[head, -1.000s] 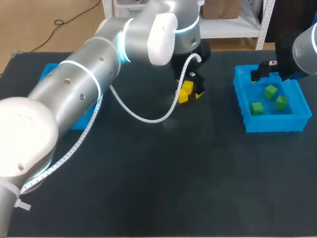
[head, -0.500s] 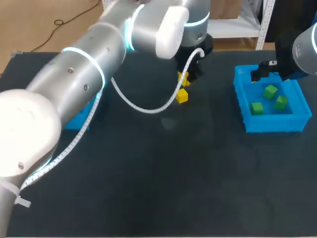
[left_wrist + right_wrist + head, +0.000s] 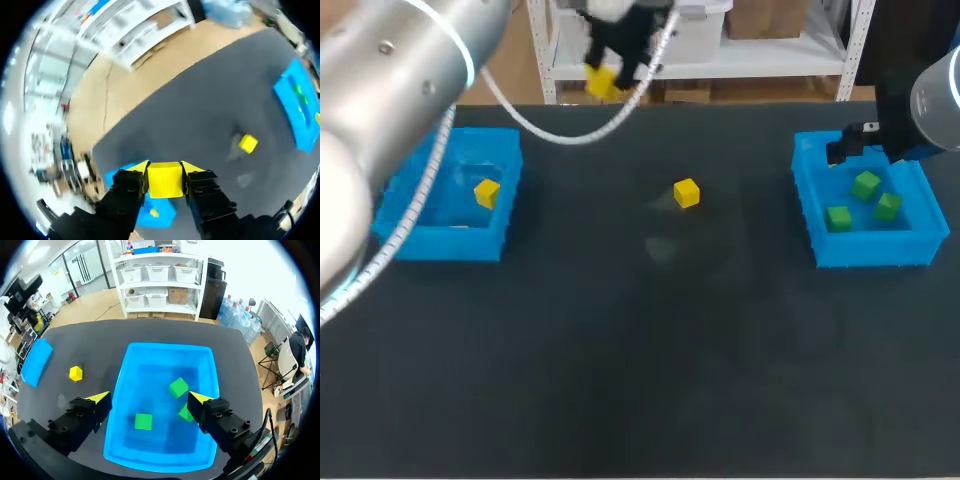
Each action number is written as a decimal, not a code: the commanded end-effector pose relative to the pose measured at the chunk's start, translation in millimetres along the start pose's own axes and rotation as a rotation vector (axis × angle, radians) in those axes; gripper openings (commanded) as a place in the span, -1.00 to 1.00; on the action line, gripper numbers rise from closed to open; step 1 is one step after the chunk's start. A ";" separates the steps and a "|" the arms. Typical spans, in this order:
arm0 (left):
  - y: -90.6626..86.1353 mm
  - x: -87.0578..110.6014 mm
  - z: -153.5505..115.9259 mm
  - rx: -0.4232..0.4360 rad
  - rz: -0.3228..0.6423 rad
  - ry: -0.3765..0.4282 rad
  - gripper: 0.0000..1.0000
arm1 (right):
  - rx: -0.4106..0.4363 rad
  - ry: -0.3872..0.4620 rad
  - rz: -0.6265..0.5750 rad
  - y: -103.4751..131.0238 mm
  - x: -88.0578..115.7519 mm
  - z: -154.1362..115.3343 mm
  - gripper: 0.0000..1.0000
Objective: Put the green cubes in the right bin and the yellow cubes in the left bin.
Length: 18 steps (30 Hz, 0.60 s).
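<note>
Yellow cubes: three in view.
Held yellow cube (image 3: 165,181): clamped from both sides between my left gripper's (image 3: 165,169) fingers, at the top of the head view, left of centre.
Loose yellow cube (image 3: 686,193): on the dark table (image 3: 650,380), just above the frame's centre.
Binned yellow cube (image 3: 487,192): inside the left bin (image 3: 445,243), at the left edge.
Green cubes (image 3: 866,185): three, lying apart in the right bin (image 3: 868,252), at the right edge.
Right gripper (image 3: 148,398): my fingers are spread wide with nothing between them, hanging over the right bin.
</note>
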<state>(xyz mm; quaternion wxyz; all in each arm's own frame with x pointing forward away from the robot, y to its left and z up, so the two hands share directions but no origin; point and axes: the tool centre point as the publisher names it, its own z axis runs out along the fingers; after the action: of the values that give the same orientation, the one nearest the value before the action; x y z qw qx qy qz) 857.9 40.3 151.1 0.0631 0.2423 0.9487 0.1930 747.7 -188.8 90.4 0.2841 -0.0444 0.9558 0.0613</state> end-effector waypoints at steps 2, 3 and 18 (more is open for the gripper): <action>25.3 135.1 17.5 -0.014 -0.173 -0.249 -1.00 | 0.003 -0.005 0.001 0.2 1.2 -0.2 1.00; 28.3 145.9 21.4 -0.015 -0.196 -0.235 -1.00 | 0.003 -0.005 0.001 0.2 1.2 -0.2 1.00; 48.9 242.2 66.3 0.006 -0.418 -0.112 -1.00 | 0.003 -0.005 0.001 0.2 1.2 -0.2 1.00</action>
<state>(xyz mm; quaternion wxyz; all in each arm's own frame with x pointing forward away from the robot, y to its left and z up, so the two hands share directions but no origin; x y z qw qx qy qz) 728.9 207.2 104.9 -0.1756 -0.0085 0.9638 0.2002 747.7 -188.8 90.4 0.2841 -0.0444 0.9558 0.0613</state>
